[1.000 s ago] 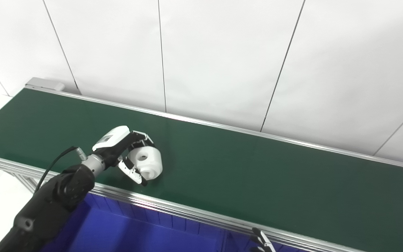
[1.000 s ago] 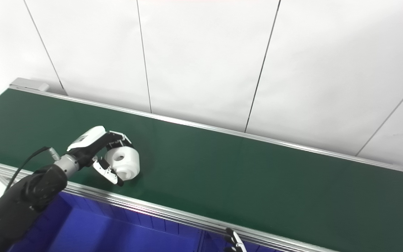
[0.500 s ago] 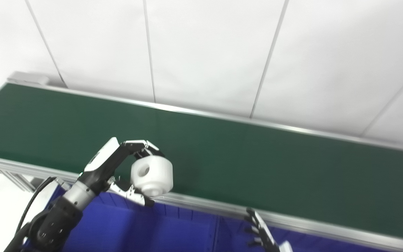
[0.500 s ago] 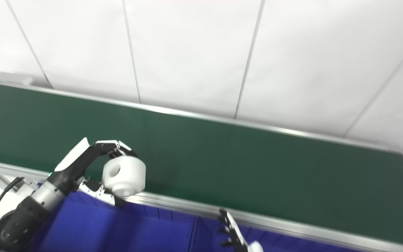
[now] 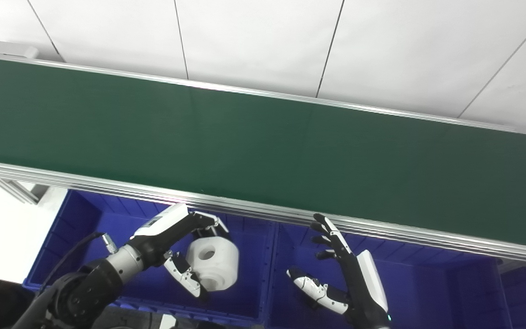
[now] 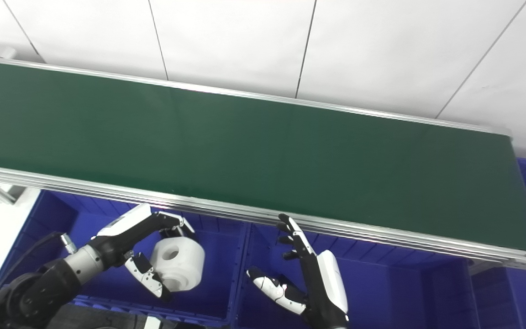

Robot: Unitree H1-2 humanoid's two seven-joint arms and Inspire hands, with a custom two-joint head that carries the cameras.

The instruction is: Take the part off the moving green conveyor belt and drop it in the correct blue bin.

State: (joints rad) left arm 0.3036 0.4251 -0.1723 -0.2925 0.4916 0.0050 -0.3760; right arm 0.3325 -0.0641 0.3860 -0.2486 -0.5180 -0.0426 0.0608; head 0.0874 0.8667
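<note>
Left hand (image 5: 178,256) curls its fingers and thumb around the part (image 5: 213,262); right hand (image 5: 345,278) is upright, fingers spread.

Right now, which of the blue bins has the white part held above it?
The leftmost blue bin: the left hand holds the white part over it, while the middle bin has only the open right hand above it.

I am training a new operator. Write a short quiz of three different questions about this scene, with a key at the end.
1. True or false: the white part lies on the green conveyor belt.
2. Which hand holds the part: A) left hand, B) right hand, C) neither?
3. Fill in: the part hangs over the ___ blue bin.

Key: 1. false; 2. A; 3. left
</note>
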